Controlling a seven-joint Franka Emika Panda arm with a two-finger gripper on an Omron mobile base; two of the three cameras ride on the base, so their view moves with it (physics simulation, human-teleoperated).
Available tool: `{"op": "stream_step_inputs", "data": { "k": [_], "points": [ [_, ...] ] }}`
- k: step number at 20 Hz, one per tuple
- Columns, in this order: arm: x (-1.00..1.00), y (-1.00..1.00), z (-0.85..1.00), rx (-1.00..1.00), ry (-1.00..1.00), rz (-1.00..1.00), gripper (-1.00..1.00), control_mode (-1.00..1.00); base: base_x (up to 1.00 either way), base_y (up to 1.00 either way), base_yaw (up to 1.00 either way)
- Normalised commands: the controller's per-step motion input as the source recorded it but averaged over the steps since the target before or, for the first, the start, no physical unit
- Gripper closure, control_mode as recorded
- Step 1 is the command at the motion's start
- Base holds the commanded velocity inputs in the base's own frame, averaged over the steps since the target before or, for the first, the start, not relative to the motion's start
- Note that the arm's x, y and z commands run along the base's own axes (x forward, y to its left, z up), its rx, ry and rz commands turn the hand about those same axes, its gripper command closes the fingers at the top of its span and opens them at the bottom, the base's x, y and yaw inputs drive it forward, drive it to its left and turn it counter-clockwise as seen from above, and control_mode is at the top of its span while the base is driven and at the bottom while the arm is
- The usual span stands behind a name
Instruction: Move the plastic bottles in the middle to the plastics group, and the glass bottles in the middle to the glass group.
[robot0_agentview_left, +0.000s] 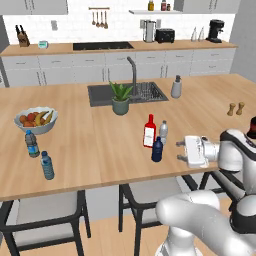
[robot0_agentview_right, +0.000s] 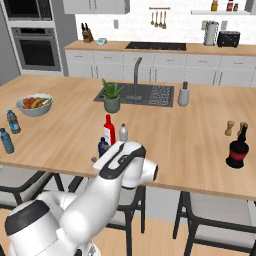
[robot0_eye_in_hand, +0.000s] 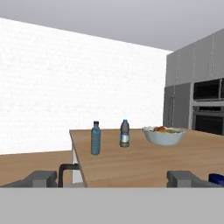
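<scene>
Gripper spread wide beside navy bottle near counter's front edge, red bottle and clear bottle just behind.

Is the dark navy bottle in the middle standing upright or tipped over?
Upright. The navy bottle stands on its base on the counter, cap up, just in front of the red glass bottle, with the gripper beside it.

In the right view the arm hides part of the navy bottle, which the hand view's edge crops.
</scene>
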Motion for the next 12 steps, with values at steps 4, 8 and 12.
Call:
{"op": "stream_step_inputs", "data": {
  "k": [4, 8, 12],
  "points": [
    [0.24, 0.00, -0.06, 0.00, 0.04, 0.00, -1.00, -1.00, 0.00, 0.00, 0.00],
    [0.29, 0.04, -0.07, 0.00, 0.02, 0.00, -1.00, -1.00, 0.00, 0.00, 0.00],
    [0.24, 0.06, -0.15, 0.00, 0.00, 0.00, -1.00, -1.00, 0.00, 0.00, 0.00]
  ]
}}
